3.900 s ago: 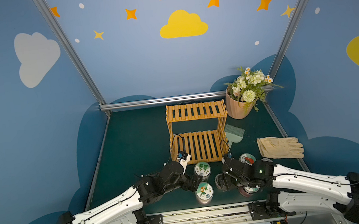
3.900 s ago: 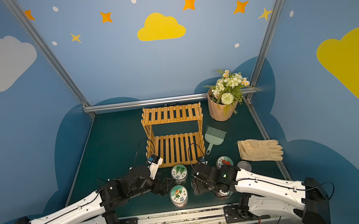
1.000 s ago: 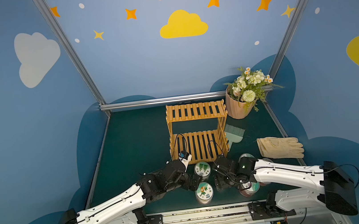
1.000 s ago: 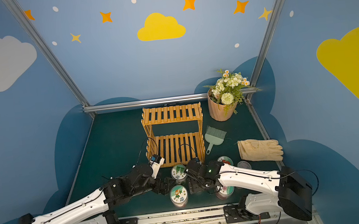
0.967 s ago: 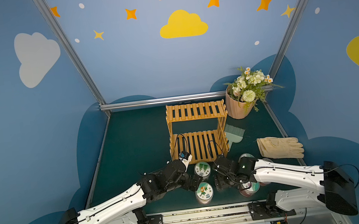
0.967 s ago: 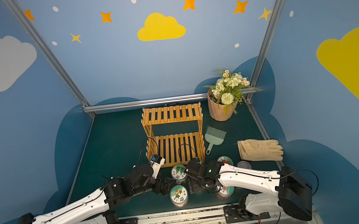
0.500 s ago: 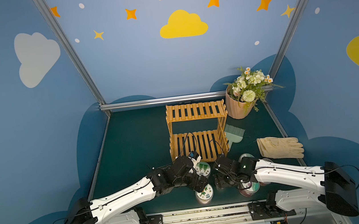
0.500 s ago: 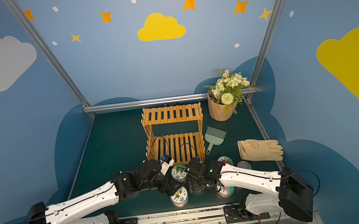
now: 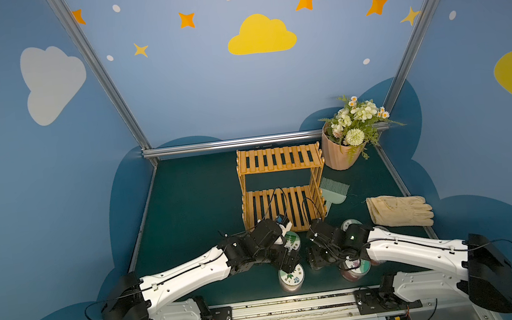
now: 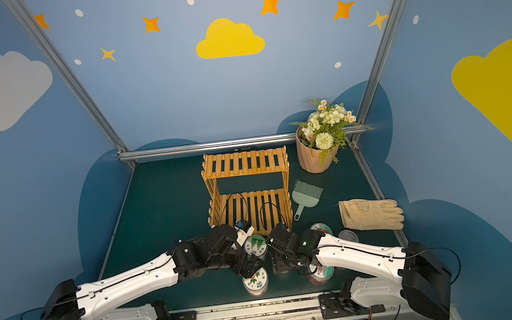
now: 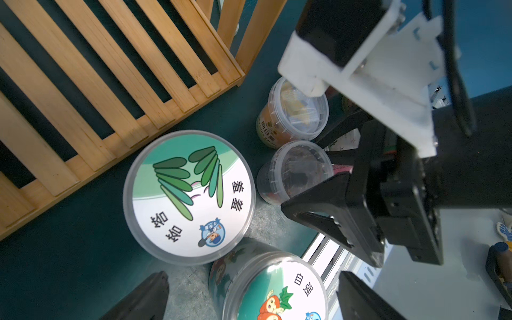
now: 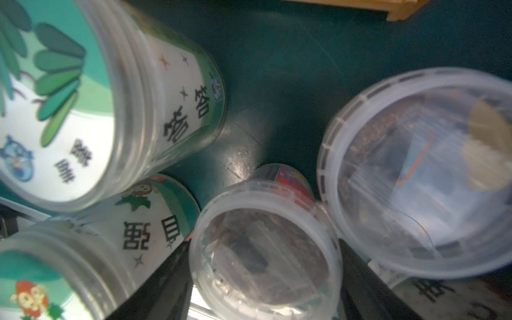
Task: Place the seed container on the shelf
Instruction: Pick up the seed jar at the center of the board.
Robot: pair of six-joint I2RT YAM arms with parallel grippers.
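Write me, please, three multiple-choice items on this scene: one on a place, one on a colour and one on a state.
1. Where does the flowerpot stand, relative to the shelf?
A. on its top tier
B. on the table beside it
C. on its lower tier

2. What colour is the brush?
A. red
B. black
C. pale green

3. How do the jaws of the left tool stand?
A. wide apart
B. shut together
C. shut on a spoon

Answers:
1 B: its base rests on the table, next to the shelf.
2 C: bristles and handle are mint green in both top views.
3 A: the left wrist view shows its fingers far apart.
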